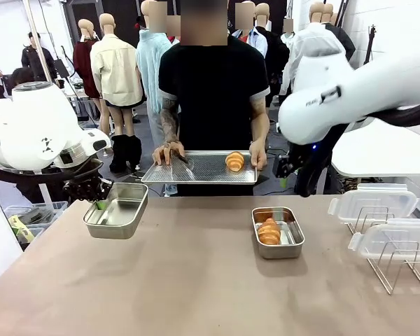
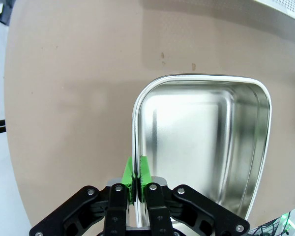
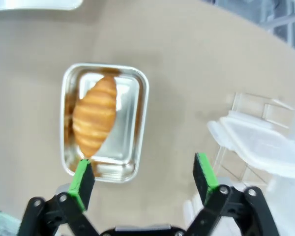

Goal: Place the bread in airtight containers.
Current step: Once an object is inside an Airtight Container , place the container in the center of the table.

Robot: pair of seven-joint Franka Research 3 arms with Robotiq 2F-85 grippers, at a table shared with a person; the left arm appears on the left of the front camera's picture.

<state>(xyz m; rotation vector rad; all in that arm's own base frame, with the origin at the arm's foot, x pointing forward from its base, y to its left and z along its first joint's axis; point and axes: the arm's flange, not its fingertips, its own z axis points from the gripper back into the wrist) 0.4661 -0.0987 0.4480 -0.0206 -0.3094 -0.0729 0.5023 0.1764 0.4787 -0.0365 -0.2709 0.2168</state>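
Centrally, one croissant [image 1: 269, 231] in a steel tub [image 1: 295, 246], right end effector [image 3: 142, 169] released above; second croissant [image 1: 234, 162] on tray [image 1: 196, 170], upper centre. At left, left end effector [image 2: 136, 178] clenched on rim of empty tub [image 2: 196, 128]. Likely light, flaky, crushable: pinch gently across middle.

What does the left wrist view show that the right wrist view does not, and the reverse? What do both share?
Left wrist, not right: the left gripper shut on the rim of an empty steel container. Right wrist, not left: the open right gripper above a second container holding a croissant, clear lids beside it. Both: the brown table top.
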